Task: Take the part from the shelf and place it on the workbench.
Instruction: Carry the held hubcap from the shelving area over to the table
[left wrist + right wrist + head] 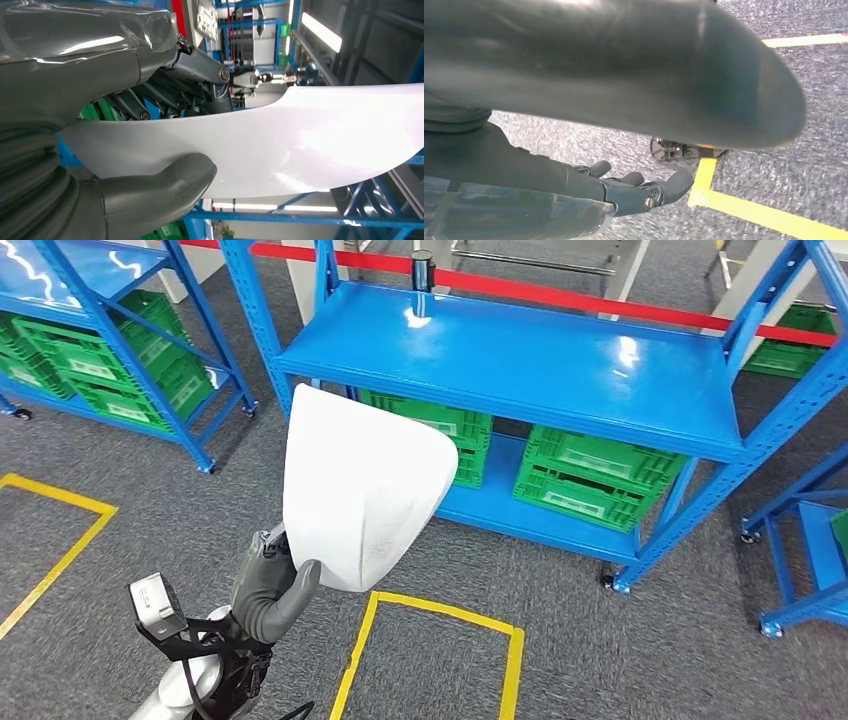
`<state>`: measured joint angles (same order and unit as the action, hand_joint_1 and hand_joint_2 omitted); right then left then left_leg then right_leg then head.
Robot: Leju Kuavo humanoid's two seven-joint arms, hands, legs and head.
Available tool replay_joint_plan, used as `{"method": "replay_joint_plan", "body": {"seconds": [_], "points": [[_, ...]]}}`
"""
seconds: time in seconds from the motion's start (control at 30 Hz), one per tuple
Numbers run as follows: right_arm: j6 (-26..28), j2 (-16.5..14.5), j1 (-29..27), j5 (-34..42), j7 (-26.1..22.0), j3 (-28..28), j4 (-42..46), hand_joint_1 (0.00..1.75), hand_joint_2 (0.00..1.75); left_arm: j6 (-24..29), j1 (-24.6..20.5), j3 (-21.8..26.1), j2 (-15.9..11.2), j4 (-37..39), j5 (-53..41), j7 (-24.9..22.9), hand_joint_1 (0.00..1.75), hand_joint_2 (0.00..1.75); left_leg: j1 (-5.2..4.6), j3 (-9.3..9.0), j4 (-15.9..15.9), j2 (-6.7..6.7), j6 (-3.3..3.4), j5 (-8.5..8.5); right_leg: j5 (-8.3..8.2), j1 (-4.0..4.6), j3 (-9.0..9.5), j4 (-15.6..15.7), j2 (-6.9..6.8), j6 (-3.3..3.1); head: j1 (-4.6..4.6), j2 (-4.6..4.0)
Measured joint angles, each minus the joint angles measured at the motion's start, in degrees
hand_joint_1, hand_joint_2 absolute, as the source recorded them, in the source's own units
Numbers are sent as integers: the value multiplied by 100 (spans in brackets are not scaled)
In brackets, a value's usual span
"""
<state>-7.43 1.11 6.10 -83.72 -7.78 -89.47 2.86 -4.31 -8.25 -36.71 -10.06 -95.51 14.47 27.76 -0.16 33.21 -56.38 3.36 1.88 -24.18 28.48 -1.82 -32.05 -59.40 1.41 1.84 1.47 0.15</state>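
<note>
The part is a white curved shell [355, 485], wide at the top and narrowing downward. My left hand [272, 580] grips its lower edge and holds it up in front of the blue shelf [560, 370]. In the left wrist view the thick grey thumb [160, 185] presses one face of the white shell [300, 140] while the dark fingers [190, 80] lie behind the other. My right hand [634, 187] hangs over the grey carpet, fingers apart and a little curled, with nothing in it.
The blue shelf's top board is bare except for a dark cylinder [422, 270] at the back. Green crates [590, 475] fill its lower level. A second blue rack with green crates [120, 360] stands left. Yellow floor tape [440, 615] marks boxes on the carpet.
</note>
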Motion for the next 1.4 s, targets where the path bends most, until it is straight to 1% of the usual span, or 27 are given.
{"method": "replay_joint_plan", "body": {"seconds": [0.03, 0.1, 0.17, 0.23, 0.3, 0.33, 0.37, 0.4, 0.43, 0.5, 0.57, 0.63, 0.7, 0.73, 0.8, 0.87, 0.9, 0.97, 1.0, 1.07, 1.13, 1.17, 1.23, 1.3, 1.33, 1.37, 1.4], "points": [[-13, 5, 1, -6, 1, 1, 0, 0, 0, 0, 1, 0, 2, -1, -2, 2, 175, 175, -8, 41, -53, 37, -32, -13, -34, 4, 62, 142, 31, -30, -1, 0], [-31, 12, 3, -10, 2, 1, 0, 0, 0, 1, 14, -1, 1, -2, -5, 3, 175, 175, -8, 100, -101, 94, -84, -10, -51, 23, 59, 155, -13, -121, -4, 0], [-39, 16, 8, -15, 3, 2, 0, 0, 0, 2, 26, 1, -4, -2, -7, 4, 175, 175, 12, 148, -178, 34, -137, -55, -81, 10, 70, 155, -78, -180, -2, 0], [-42, 22, 4, -18, 2, 3, 0, 0, 0, 4, 24, 4, -7, -2, -7, 6, 175, 175, 33, 348, -638, -154, -204, -334, -101, -4, 67, 162, -148, -216, 11, 0], [-42, 31, -9, -21, 2, 3, 0, 0, 0, 8, 24, 4, -6, -1, -8, 7, 175, 175, 62, 717, -1434, -280, -255, -713, -103, 11, 50, 160, -235, -228, 20, 0], [-42, 33, -12, -22, 2, 3, 0, 0, 0, 11, 27, 3, -6, 1, -11, 6, 175, 175, 74, 856, -1726, -299, -266, -808, -103, 18, 42, 159, -285, -229, 20, 0], [-42, 34, -13, -24, 2, 3, 0, 0, 0, 13, 28, 2, -7, 1, -15, 7, 175, 175, 81, 892, -1808, -312, -266, -793, -102, 25, 38, 159, -337, -229, 21, 0], [-42, 34, -10, -27, 2, 3, 0, 0, 0, 16, 28, 3, -8, 2, -22, 7, 175, 175, 81, 805, -1645, -329, -253, -672, -102, 33, 38, 159, -387, -229, 21, 0], [-42, 33, -4, -32, 2, 3, 0, 0, 0, 18, 27, 5, -9, 1, -31, 9, 175, 175, 72, 605, -1268, -374, -221, -484, -101, 43, 41, 161, -435, -229, 20, 0], [-43, 26, 5, -47, 2, 3, -1, 0, 0, 21, 14, 10, -8, -5, -51, 16, 175, 175, 16, 174, -443, -606, -127, -202, -100, 67, 47, 170, -522, -224, 16, 0], [-47, 26, 5, -60, 2, 3, -1, 0, 0, 28, -3, 13, -5, -11, -63, 28, 175, 175, -49, 25, -115, -746, -55, -147, -100, 78, 49, 186, -614, -201, 16, 0], [-51, 28, 7, -67, 2, 3, -1, 0, 0, 37, -9, 21, -6, -15, -69, 34, 175, 175, -62, 25, -54, -641, -7, -103, -103, 92, 58, 222, -719, -152, 18, 0], [-54, 34, 18, -72, 1, 4, -1, 0, 0, 40, -18, 28, -1, -22, -75, 40, 175, 175, -37, -29, 83, -512, 52, -9, -6, 97, 4, 89, -605, -136, 4, 0], [-54, 41, 20, -73, -1, 4, 0, 0, 0, 43, -27, 28, 9, -24, -77, 43, 175, 175, -21, -54, 141, -445, 80, 37, 117, 95, -103, -144, -477, -155, -11, 0], [-55, 53, 6, -81, -2, 5, 0, 0, 0, 50, -37, 20, 26, -18, -81, 45, 175, 175, -21, -40, 160, -301, 112, 69, 436, 78, -456, -905, -247, -206, -30, 0], [-55, 67, -9, -93, -2, 5, 0, 0, 0, 59, -26, 8, 33, -6, -92, 45, 175, 175, -26, -25, 147, -137, 111, 76, 548, 68, -690, -1372, -184, -165, -39, 0], [-55, 76, -7, -98, -2, 5, 0, 0, 0, 65, -23, 4, 34, -1, -97, 45, 175, 175, -24, -22, 128, -56, 104, 75, 462, 54, -644, -1264, -172, -109, -39, 0], [-55, 97, 5, -104, -2, 5, 0, 0, 0, 81, -22, 1, 35, 4, -109, 46, 175, 175, -10, 1, 52, 91, 64, 49, 146, 2, -306, -539, -62, 11, -42, 0], [-55, 102, 9, -105, -2, 5, 0, 0, 0, 91, -21, 2, 35, 5, -113, 48, 175, 175, -13, 31, -14, 155, 27, 23, 17, -15, -146, -188, 24, 30, -45, 0], [-57, 107, 23, -108, -2, 5, 0, 0, 0, 110, -13, 3, 35, 5, -123, 54, 175, 175, -22, 108, -114, 250, -41, -16, -82, -16, -3, 118, 136, -16, -48, 0], [-61, 105, 39, -113, -1, 6, -1, 0, 0, 120, 2, 5, 33, 4, -130, 58, 175, 175, -11, 152, -138, 319, -81, -16, -95, -3, 1, 99, 58, -96, -45, 0], [-62, 102, 44, -118, 1, 7, -1, 0, 0, 121, 8, 7, 31, 3, -132, 59, 175, 175, -5, 176, -166, 291, -103, -33, -102, -11, 4, 103, 17, -121, -45, 0], [-63, 99, 47, -124, 1, 7, -2, 0, 0, 124, 6, 14, 25, -2, -134, 63, 175, 175, 9, 339, -498, 59, -165, -227, -103, -33, 23, 114, -84, -176, -19, 0], [-63, 107, 36, -126, 0, 8, -2, 0, 0, 124, 5, 18, 22, -7, -137, 68, 175, 175, 38, 710, -1251, -217, -229, -582, -86, -13, 31, 114, -198, -215, 5, 0], [-62, 109, 30, -125, 0, 7, -2, 0, 0, 124, 11, 19, 22, -7, -140, 70, 175, 175, 58, 899, -1619, -275, -248, -710, -79, -4, 31, 114, -262, -223, 5, 0], [-60, 109, 28, -123, 0, 7, -2, 0, 0, 125, 19, 19, 22, -7, -145, 70, 175, 175, 73, 1012, -1823, -302, -258, -745, -71, 2, 33, 114, -325, -230, 5, 0], [-55, 105, 30, -120, 0, 6, -2, 0, 0, 126, 24, 21, 20, -7, -150, 71, 175, 175, 83, 1008, -1793, -319, -258, -671, -62, 6, 39, 113, -386, -231, 6, 0]]}}
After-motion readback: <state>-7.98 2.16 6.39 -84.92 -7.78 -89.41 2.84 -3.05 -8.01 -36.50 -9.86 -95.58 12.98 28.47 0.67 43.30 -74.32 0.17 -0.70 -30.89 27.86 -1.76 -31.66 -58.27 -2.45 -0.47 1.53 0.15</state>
